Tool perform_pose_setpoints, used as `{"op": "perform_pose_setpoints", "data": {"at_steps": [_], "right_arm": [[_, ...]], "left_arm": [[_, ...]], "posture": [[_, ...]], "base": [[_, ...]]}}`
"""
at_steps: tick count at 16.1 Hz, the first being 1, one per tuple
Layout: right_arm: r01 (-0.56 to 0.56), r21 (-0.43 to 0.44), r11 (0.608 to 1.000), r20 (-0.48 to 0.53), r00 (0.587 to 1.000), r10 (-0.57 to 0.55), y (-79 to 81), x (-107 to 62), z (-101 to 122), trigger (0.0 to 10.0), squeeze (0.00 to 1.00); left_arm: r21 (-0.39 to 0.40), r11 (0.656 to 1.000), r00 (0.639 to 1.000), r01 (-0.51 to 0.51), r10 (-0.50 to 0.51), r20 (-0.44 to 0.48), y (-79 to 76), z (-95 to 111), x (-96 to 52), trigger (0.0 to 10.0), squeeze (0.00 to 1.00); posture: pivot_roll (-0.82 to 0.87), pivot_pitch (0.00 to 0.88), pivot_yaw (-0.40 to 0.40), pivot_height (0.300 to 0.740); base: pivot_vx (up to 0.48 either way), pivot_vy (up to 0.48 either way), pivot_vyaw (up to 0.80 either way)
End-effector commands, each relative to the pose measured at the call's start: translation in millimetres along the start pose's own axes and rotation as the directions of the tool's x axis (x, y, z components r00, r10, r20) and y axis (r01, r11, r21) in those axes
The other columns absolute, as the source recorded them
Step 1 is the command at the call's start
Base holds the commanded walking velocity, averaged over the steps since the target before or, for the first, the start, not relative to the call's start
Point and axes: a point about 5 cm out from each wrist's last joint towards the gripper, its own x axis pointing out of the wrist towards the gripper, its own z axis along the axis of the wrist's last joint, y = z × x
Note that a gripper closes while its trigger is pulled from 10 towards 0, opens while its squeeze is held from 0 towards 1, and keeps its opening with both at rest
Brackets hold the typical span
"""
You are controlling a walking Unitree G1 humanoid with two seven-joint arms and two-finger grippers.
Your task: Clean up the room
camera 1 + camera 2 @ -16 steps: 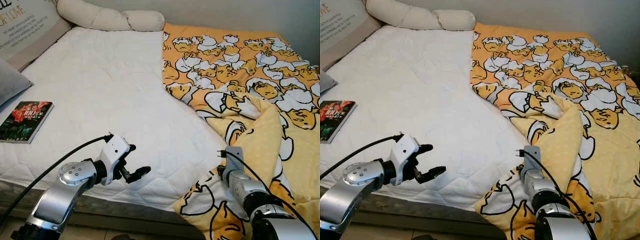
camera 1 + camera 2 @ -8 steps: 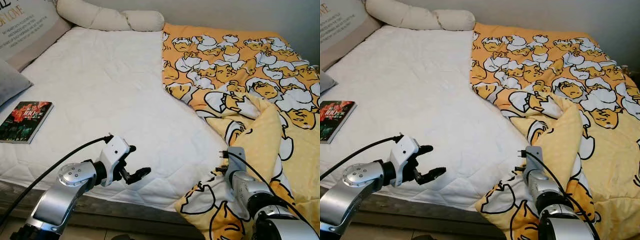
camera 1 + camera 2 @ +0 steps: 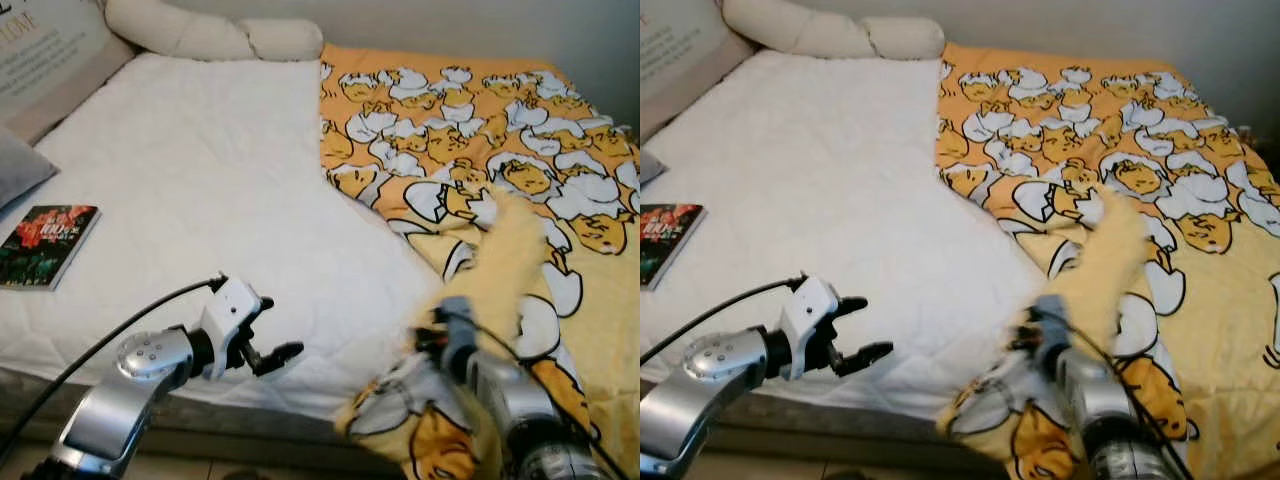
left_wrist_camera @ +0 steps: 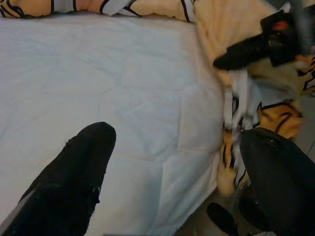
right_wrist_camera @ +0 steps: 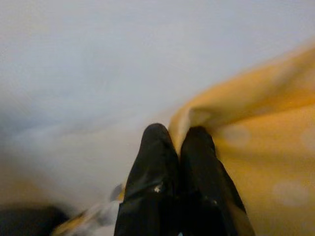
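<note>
We see the right gripper (image 5: pixel 178 142) pinched tight on the yellow blanket's (image 3: pixel 520 170) folded edge at the near edge of the bed (image 3: pixel 200 190) (blurred). The left gripper (image 4: pixel 177 162) hovers spread apart over the bed's near edge.

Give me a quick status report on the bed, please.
Right gripper shut on yellow blanket edge, arm blurred. Left gripper open, hovering over white mattress edge. Book lying on the mattress, left side.
</note>
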Motion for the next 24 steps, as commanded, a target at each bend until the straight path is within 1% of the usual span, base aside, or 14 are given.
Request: {"op": "perform_pose_setpoints", "data": {"at_steps": [1, 2, 3, 4, 7, 8, 9, 10, 11, 12, 16, 20, 22, 24], "right_arm": [[-0.281, -0.108, 0.954, 0.008, 0.959, 0.283, 25.2, -5.8, 11, 0.0, 0.00], [-0.499, -0.164, 0.851, -0.111, 0.866, 0.487, 41.9, -25.5, -1, 0.0, 0.00], [-0.584, -0.171, 0.793, -0.171, 0.811, 0.560, 48.4, -34.8, -8, 0.0, 0.00], [-0.711, -0.144, 0.688, -0.312, 0.692, 0.650, 51.5, -52.2, -23, 0.0, 0.00], [-0.766, -0.080, 0.638, -0.446, 0.600, 0.664, 48.3, -75.0, -53, 0.0, 0.00], [-0.759, -0.107, 0.642, -0.472, 0.607, 0.639, 51.7, -81.1, -62, 0.0, 0.00], [-0.687, -0.182, 0.704, -0.500, 0.681, 0.535, 46.5, -75.7, -71, 3.0, 0.00], [-0.609, -0.195, 0.769, -0.475, 0.745, 0.468, 38.5, -66.0, -76, 10.0, 0.00], [-0.522, -0.189, 0.832, -0.400, 0.815, 0.421, 31.7, -56.5, -71, 10.0, 1.00], [-0.479, -0.172, 0.861, -0.328, 0.852, 0.408, 28.5, -50.8, -62, 10.0, 1.00], [-0.602, -0.117, 0.790, -0.318, 0.777, 0.544, 39.2, -59.6, -63, 10.0, 1.00], [-0.490, -0.149, 0.859, -0.222, 0.863, 0.454, 28.7, -55.0, -63, 10.0, 1.00], [-0.178, -0.178, 0.968, 0.011, 0.983, 0.183, 8.7, -40.3, -41, 10.0, 1.00], [0.040, -0.078, 0.996, 0.210, 0.977, -0.023, -4.1, -10.5, 16, 10.0, 1.00]], "left_arm": [[0.006, 1.000, 1.000, 0.011, -0.011, -0.002, -1.2, 2, -2.5, 10.0, 0.00], [0.006, 1.000, 1.000, 0.014, -0.013, -0.005, -2.2, 1, -3.1, 10.0, 0.00], [0.005, 1.000, 1.000, 0.015, -0.015, -0.006, -2.6, 1, -3.1, 10.0, 0.00], [0.005, 1.000, 1.000, 0.017, -0.017, -0.009, -3.4, 0, -2.8, 10.0, 0.00], [0.008, 1.000, 1.000, 0.022, -0.022, -0.010, -5.0, 1, -1.1, 10.0, 0.00], [0.008, 1.000, 1.000, 0.023, -0.023, -0.010, -5.3, 1, -0.6, 10.0, 0.00], [0.008, 1.000, 1.000, 0.021, -0.021, -0.010, -5.1, 1, -0.4, 10.0, 0.00], [0.009, 1.000, 1.000, 0.018, -0.018, -0.008, -4.9, 1, -0.3, 10.0, 0.00], [0.011, 1.000, 1.000, 0.013, -0.013, -0.006, -4.6, 2, -0.2, 10.0, 0.00], [0.012, 1.000, 1.000, 0.010, -0.010, -0.004, -4.2, 2, -0.3, 10.0, 0.00], [0.011, 1.000, 1.000, 0.006, -0.006, -0.002, -4.5, 2, 0.0, 10.0, 0.00], [0.007, 1.000, 1.000, -0.023, 0.023, 0.021, -0.9, 4, 0.1, 10.0, 0.00], [-0.014, 0.987, 0.984, -0.159, 0.160, 0.084, 10.4, 10, 6.9, 10.0, 0.00], [-0.083, 0.955, 0.946, -0.284, 0.293, 0.140, 21.3, 13, 11.8, 10.0, 0.00]], "posture": [[0.05, 0.000, -0.017, 0.740], [0.05, 0.000, -0.016, 0.740], [0.05, 0.000, -0.016, 0.740], [0.05, 0.000, -0.015, 0.740], [0.05, 0.000, -0.016, 0.740], [0.05, 0.000, -0.017, 0.740], [0.05, 0.000, -0.017, 0.740], [0.05, 0.000, -0.019, 0.740], [0.05, 0.000, -0.021, 0.740], [0.05, 0.000, -0.021, 0.740], [0.05, 0.000, -0.021, 0.740], [0.05, 0.000, -0.029, 0.740], [0.04, 0.000, -0.029, 0.740], [0.03, 0.000, -0.026, 0.740]], "base": [[0.000, 0.000, 0.00], [0.000, 0.000, 0.00], [0.000, 0.000, 0.00], [0.000, 0.000, 0.00], [0.000, 0.000, 0.00], [0.000, 0.000, 0.00], [0.000, 0.000, 0.00], [0.000, 0.000, 0.00], [0.000, 0.000, 0.00], [0.000, 0.000, 0.00], [0.000, 0.000, 0.00], [0.000, 0.000, 0.00], [0.000, 0.000, 0.00], [0.000, 0.000, 0.00]]}}
